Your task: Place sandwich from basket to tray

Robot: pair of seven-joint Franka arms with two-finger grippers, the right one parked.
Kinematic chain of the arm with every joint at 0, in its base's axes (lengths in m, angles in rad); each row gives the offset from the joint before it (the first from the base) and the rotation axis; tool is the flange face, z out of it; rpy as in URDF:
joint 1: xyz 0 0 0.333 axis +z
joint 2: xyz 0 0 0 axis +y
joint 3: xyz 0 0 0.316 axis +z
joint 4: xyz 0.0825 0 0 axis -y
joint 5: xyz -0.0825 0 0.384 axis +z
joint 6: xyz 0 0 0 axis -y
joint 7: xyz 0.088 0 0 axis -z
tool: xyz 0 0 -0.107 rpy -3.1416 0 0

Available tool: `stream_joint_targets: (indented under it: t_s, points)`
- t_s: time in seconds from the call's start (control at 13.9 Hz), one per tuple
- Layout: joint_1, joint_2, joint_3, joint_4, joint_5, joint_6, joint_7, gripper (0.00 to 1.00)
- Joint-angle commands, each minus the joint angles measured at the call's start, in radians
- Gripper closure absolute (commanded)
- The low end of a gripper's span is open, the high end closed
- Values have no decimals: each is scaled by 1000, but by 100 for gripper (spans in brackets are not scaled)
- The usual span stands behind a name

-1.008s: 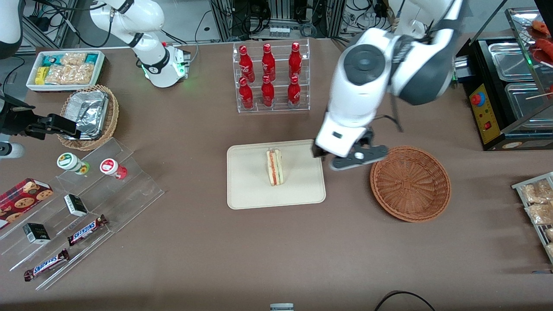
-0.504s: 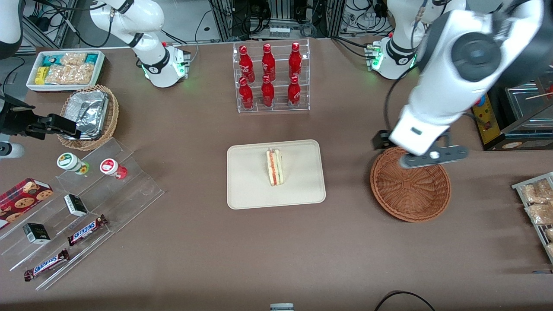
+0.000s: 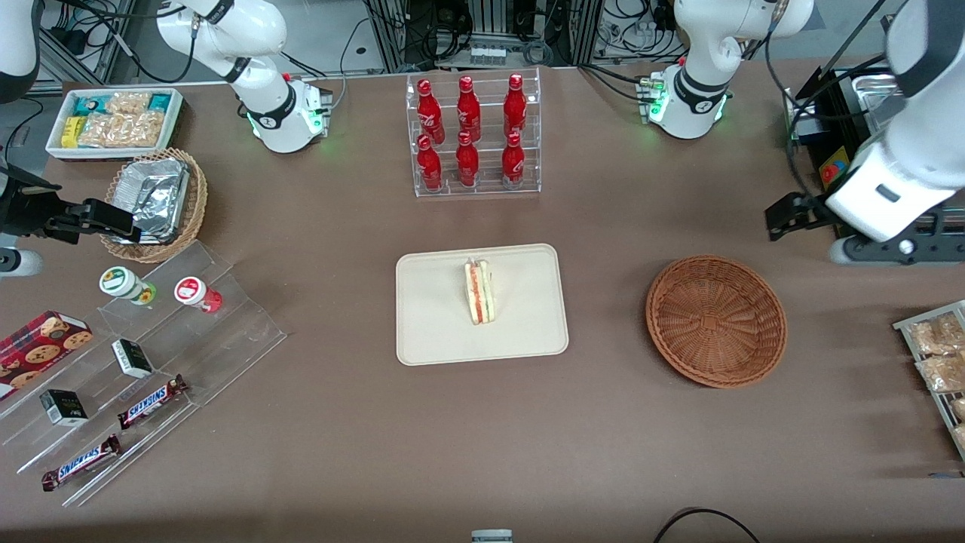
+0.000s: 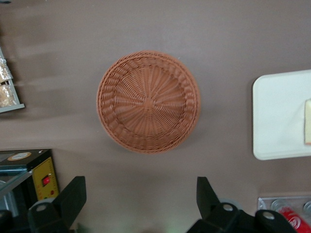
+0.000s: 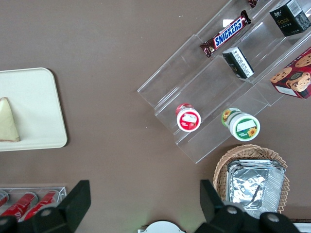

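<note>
The sandwich (image 3: 479, 292) stands on its edge on the cream tray (image 3: 445, 332), red and green filling facing up. The reddish-brown wicker basket (image 3: 716, 320) beside the tray is empty. My left gripper (image 3: 897, 249) hovers high toward the working arm's end of the table, past the basket and apart from it. In the left wrist view the gripper (image 4: 140, 187) is open and empty, with the basket (image 4: 148, 102), the tray (image 4: 277, 116) and a sliver of the sandwich (image 4: 308, 121) below. The right wrist view shows the tray (image 5: 29, 111) and the sandwich (image 5: 7, 121).
A clear rack of red bottles (image 3: 471, 136) stands farther from the camera than the tray. A black appliance (image 3: 848, 204) and a wire rack of snack bags (image 3: 935, 354) are at the working arm's end. Acrylic steps with snacks (image 3: 151, 362), a foil-lined basket (image 3: 154, 200) and a white bin (image 3: 113, 121) are at the parked arm's end.
My left gripper has swung from the tray's edge, over the basket, out to the working arm's end of the table. The sandwich has stayed on the tray.
</note>
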Motion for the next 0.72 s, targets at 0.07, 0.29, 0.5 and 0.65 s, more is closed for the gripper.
stream_joint_targets:
  t_s: [0.07, 0.29, 0.5, 0.65]
  points:
    - [6, -154, 2, -196, -10, 87, 28, 0]
    - [9, -136, 2, -170, -10, 87, 25, 0]
    - [101, -96, -30, -103, -48, 77, 45, 0]
    - [104, -78, -32, -78, -48, 77, 78, 0]
